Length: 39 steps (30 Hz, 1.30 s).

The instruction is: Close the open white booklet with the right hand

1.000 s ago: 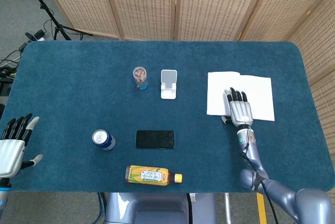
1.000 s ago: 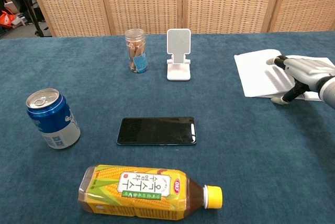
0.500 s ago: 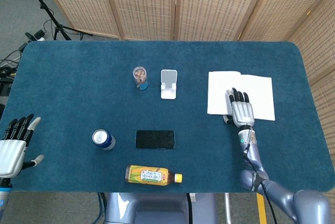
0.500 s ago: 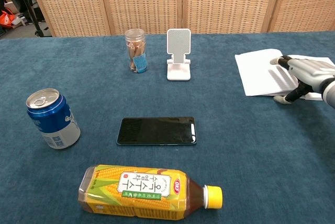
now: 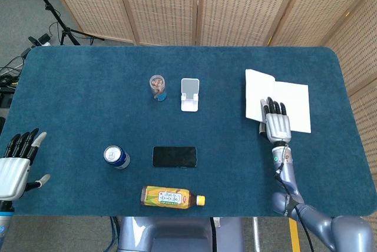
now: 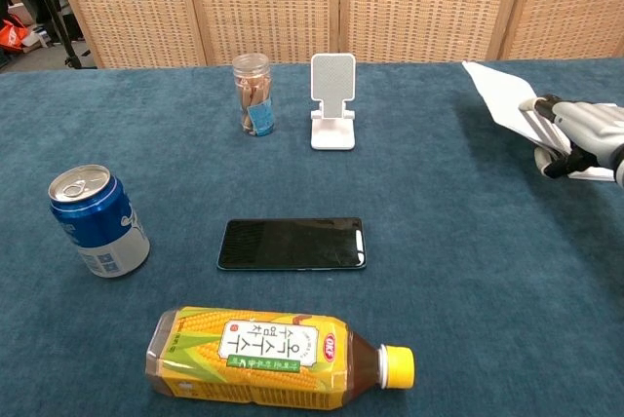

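In the head view, the right arm reaches up from the bottom edge of the picture, and the right hand (image 5: 277, 123) lies flat, palm down, over the white booklet (image 5: 293, 103) near the right end of the blue table (image 5: 88, 105). Its fingers (image 5: 275, 108) are straight and close together, pointing to the far side. The left page is lifted and stands partly up at the left of the fingers; the right page lies flat on the cloth. I cannot tell here if the thumb is under the raised page. The left hand (image 5: 15, 161) is at the left edge of the picture, near the front corner of the table, with its fingers apart and holding nothing. Between the booklet and the white phone stand (image 5: 189, 93) there is a wide strip of bare cloth, and the right table edge is near the booklet.

In the chest view, the right hand (image 6: 581, 130) shows at the right border of the picture. Its fingers are on the raised page of the white booklet (image 6: 499, 91), which is tilted up toward the left, and a dark thumb shows under the page edge. The glass jar (image 6: 253, 94), the blue can (image 6: 97, 219), the black phone (image 6: 292, 243) and the yellow bottle (image 6: 278, 358) are well apart from the booklet, on the left and middle of the table. The left hand is not visible in this view.
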### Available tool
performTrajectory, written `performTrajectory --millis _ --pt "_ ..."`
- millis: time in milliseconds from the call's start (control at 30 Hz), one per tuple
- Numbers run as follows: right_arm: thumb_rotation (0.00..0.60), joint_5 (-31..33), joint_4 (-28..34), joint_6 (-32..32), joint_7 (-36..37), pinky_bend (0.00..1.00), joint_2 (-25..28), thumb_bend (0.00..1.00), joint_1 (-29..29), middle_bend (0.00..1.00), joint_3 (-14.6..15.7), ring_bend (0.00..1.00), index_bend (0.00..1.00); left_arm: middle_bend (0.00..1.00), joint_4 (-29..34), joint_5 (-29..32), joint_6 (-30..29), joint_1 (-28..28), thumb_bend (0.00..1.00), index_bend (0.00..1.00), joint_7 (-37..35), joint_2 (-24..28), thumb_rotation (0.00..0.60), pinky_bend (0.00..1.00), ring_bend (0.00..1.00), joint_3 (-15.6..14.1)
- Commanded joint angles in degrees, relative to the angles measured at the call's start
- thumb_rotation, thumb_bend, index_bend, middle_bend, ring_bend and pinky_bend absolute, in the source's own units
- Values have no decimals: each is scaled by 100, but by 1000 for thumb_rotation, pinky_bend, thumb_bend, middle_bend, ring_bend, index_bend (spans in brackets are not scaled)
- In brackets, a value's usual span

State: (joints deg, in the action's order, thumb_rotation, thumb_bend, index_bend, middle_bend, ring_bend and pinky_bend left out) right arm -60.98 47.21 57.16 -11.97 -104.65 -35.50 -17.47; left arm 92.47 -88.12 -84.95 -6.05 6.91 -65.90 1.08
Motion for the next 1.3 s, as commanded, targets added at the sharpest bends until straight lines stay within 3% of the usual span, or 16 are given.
performTrajectory --millis 33,200,433,1300 --pt "600 -39 72 105 41 0 39 658 49 0 -8 0 0 0 3 -5 -1 -1 49 0 3 -2 600 0 0 0" --pt "600 -86 244 312 139 0 141 497 147 0 -56 0 0 0 8 -26 -9 0 49 0 -4 -8 600 0 0 -8" --pt "600 -123 455 582 219 0 286 411 271 0 -126 0 0 0 14 -56 -24 1 48 0 -37 -1 600 0 0 -14" --pt "600 63 1265 1340 43 0 633 414 420 0 -565 0 0 0 6 -132 -123 31 49 0 -119 13 600 0 0 -17"
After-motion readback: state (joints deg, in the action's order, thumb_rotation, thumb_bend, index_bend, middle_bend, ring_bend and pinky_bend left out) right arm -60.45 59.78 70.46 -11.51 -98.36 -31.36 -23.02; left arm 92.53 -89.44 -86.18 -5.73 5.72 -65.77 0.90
